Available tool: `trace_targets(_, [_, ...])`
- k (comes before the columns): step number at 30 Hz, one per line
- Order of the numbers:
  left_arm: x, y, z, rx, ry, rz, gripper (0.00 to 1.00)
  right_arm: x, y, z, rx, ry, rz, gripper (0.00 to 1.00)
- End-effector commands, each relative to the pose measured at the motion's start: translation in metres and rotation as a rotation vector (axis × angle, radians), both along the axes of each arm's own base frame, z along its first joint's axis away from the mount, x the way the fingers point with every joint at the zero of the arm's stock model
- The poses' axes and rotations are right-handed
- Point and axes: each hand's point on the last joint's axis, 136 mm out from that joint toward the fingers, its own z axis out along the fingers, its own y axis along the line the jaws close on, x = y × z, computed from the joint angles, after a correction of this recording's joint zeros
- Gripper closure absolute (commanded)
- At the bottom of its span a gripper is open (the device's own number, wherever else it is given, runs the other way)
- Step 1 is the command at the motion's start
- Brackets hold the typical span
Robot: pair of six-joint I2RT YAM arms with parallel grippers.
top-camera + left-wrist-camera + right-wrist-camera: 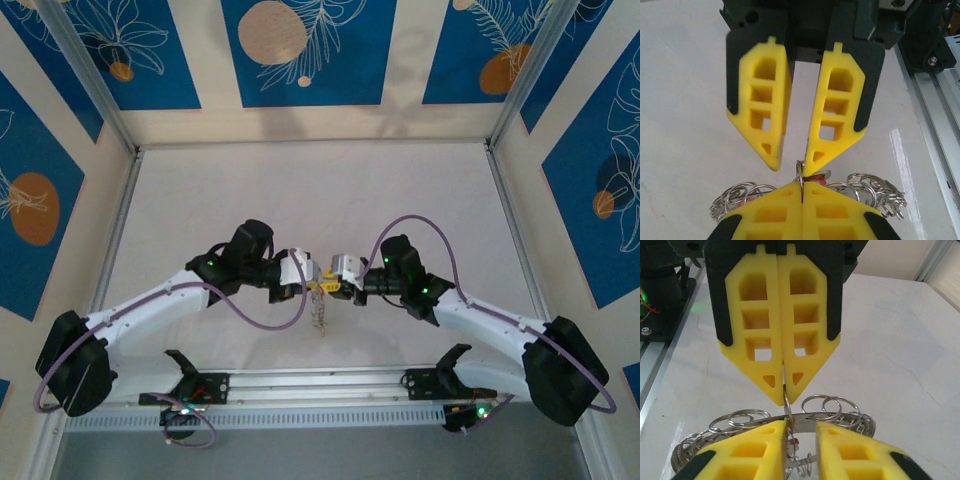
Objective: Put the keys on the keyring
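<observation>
The keyring [320, 312] hangs under the two grippers at mid-table. It is a flat grey band [835, 415] crowded with small split rings [875, 189]. My left gripper [802, 186] is shut on one upright small ring of it, and the same pinch shows from the other side [784, 392]. Something red sits just behind that ring, and a red speck [796, 440] hangs below the band. My right gripper [801, 424] is open, facing the left one [318, 279] tip to tip. One of its fingertips [812, 162] touches the pinched ring.
An aluminium rail [320, 385] runs along the near edge between the arm bases, also seen beside the left wrist [940, 125]. The white table [320, 200] stretches to the patterned walls and the corner posts [515, 90].
</observation>
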Motion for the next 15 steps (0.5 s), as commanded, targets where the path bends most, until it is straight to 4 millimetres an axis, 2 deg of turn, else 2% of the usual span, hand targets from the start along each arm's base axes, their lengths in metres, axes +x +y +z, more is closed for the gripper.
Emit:
trace_targets(1, [-0.007,-0.009,0.009,-0.057,0.006,-0.048,1.00,-0.005,0.007,0.005,0.009,-0.014,0.047,0.82])
trace_targets(9, [-0.004,-0.006,0.004,-0.036,-0.003,-0.029,1.00,-0.008,0.006,0.006,0.012,-0.014,0.057,1.00])
trace_targets(15, [0.007,0.002,-0.010,0.033,-0.035,0.034,1.00,-0.009,0.002,0.019,0.043,-0.030,0.050,1.00])
